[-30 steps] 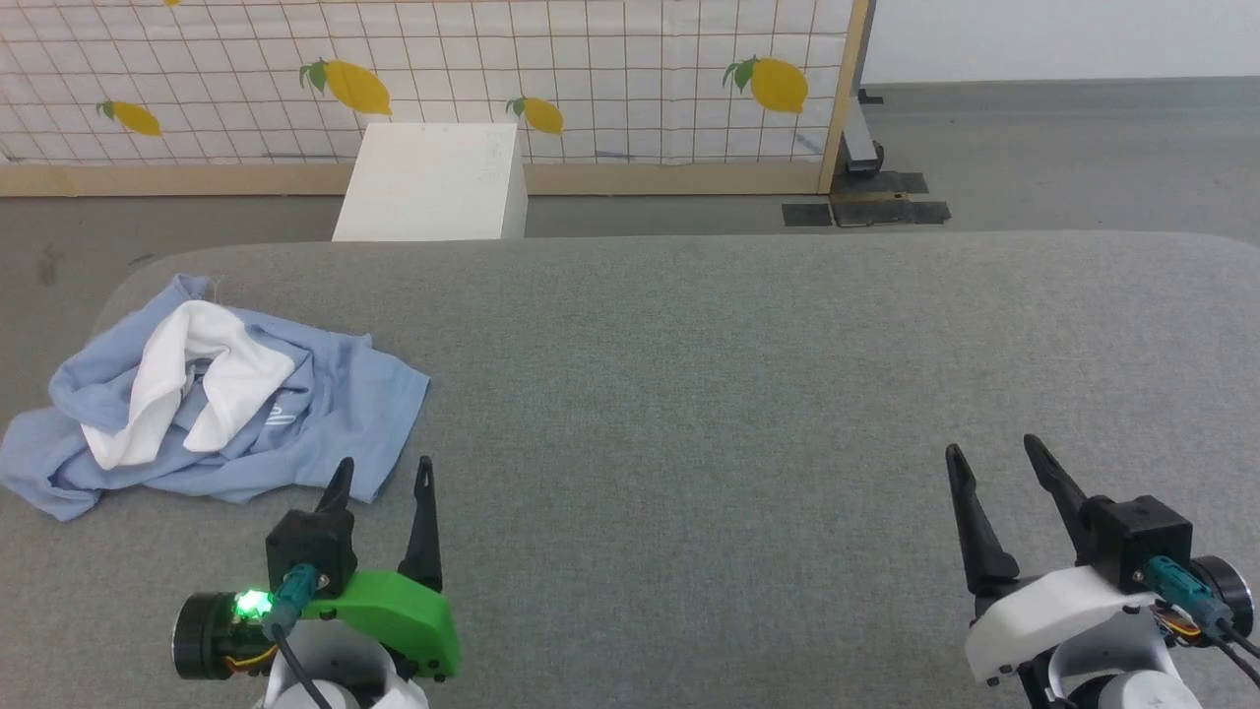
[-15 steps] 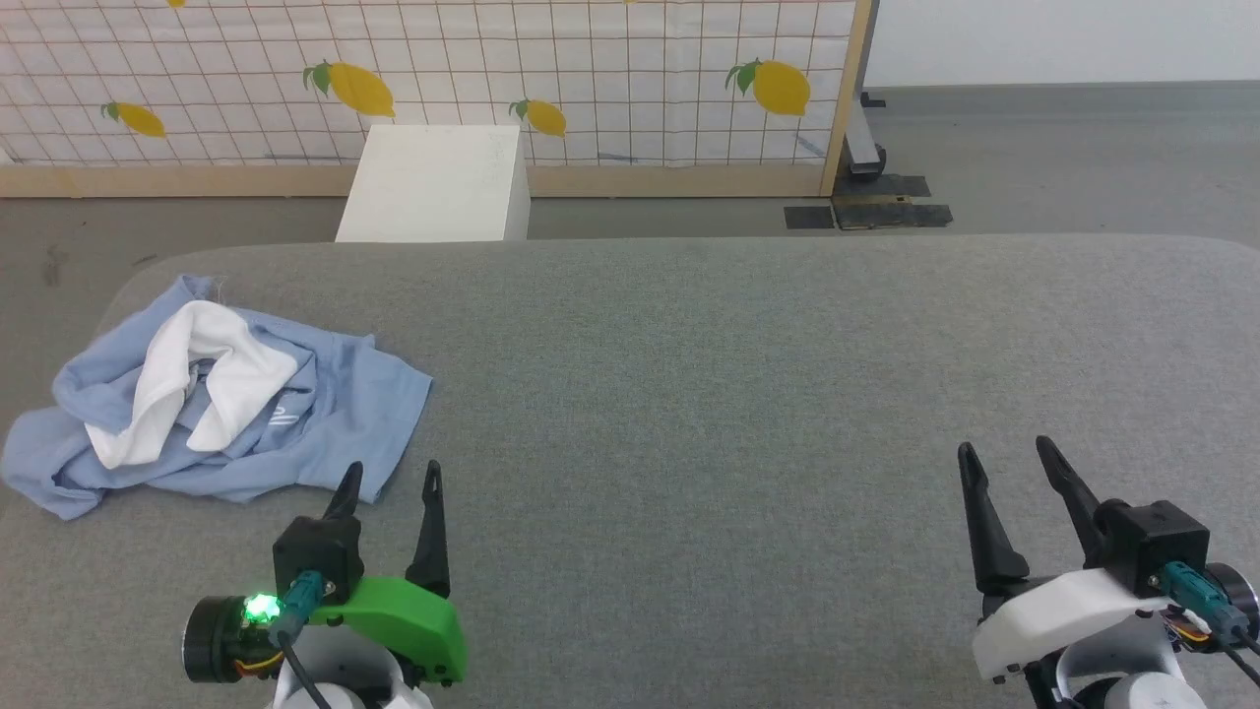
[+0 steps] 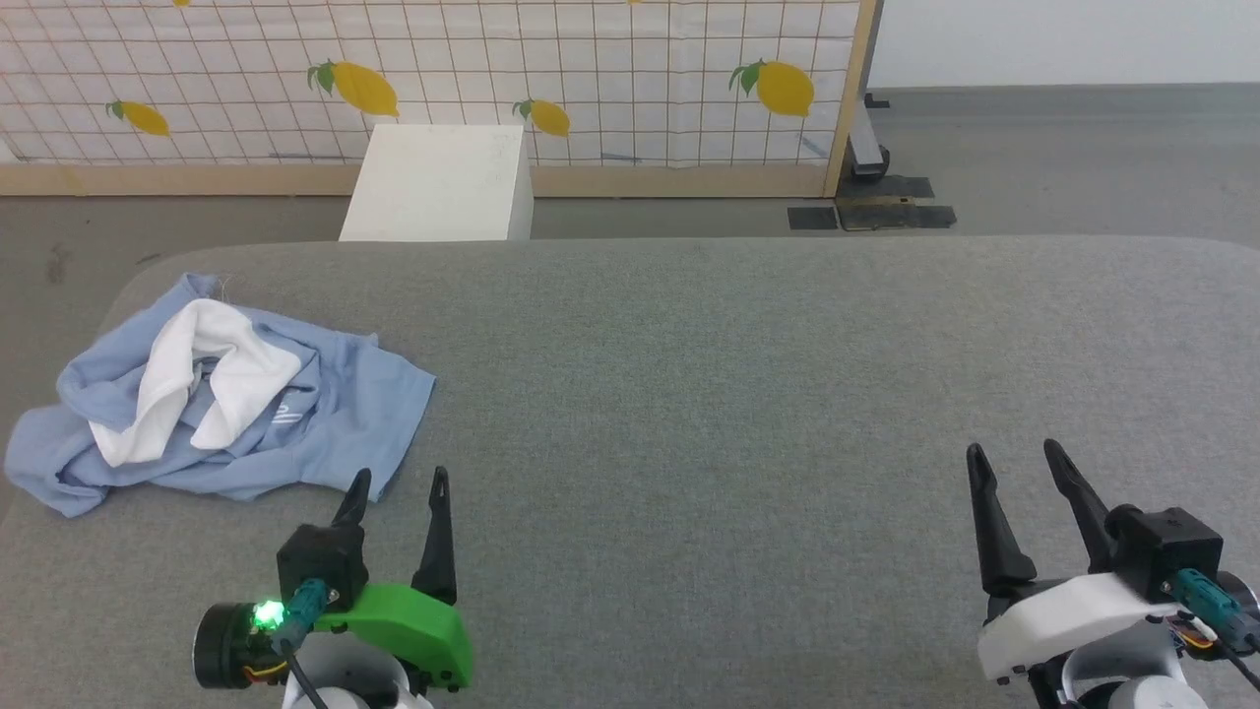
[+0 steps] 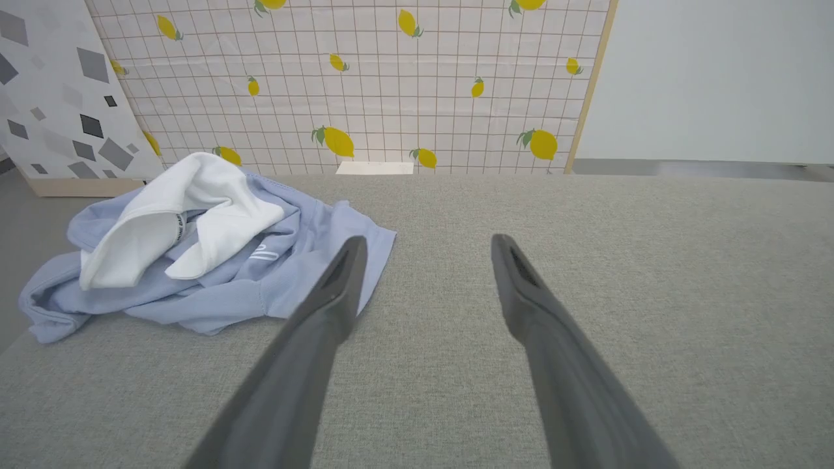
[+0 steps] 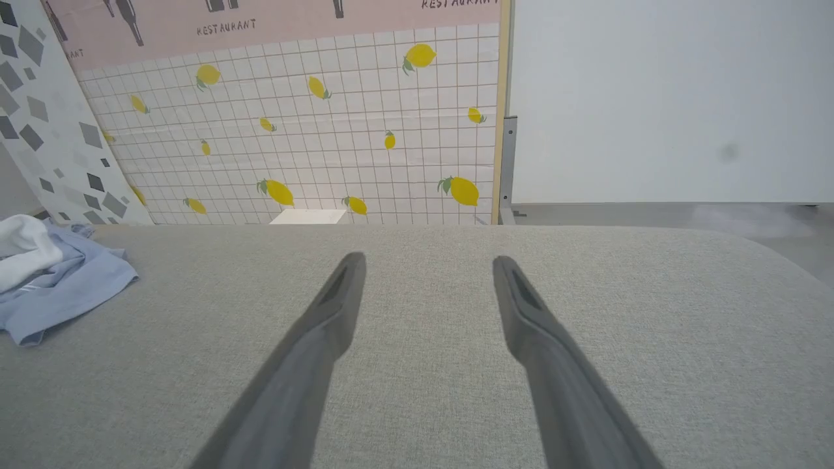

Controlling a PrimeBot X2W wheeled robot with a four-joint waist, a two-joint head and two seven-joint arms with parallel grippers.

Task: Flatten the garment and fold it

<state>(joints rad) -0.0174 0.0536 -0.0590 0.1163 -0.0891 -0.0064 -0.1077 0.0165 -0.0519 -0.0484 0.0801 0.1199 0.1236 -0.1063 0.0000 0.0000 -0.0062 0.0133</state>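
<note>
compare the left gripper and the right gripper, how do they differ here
The left gripper sits on a green mount with a lit light; the right gripper sits on a white mount. The left gripper's fingertips are near the edge of the crumpled garment; the right gripper is far from it, over bare grey surface. Both are open and empty, fingers pointing forward.

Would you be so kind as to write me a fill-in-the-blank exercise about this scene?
The crumpled garment lies on the table toward the robot's ____ side. Its collar is ____. The left gripper and right gripper are both ____, holding nothing. The screen behind shows yellow ____.
Missing words: left, white, open, lemons.
</note>
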